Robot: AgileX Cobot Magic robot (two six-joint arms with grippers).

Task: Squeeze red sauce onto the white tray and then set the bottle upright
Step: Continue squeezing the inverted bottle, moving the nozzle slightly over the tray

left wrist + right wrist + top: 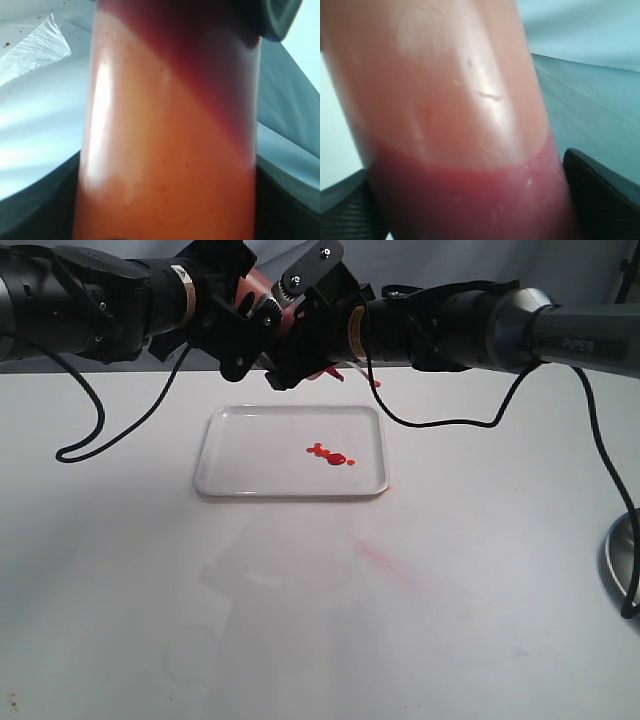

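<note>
Bottle (262, 288) tilted over white tray (230, 475), where red sauce (330, 454) lies, for dispensing; left gripper (248, 332) clamps it; right gripper (305, 338) straddles it, pressure indeterminate.

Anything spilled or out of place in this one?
A faint pink smear streaks the table just camera-side of the white tray, off it. The red sauce lies inside the tray. A tiny red spot beyond the tray is the bottle's hanging cap.
</note>
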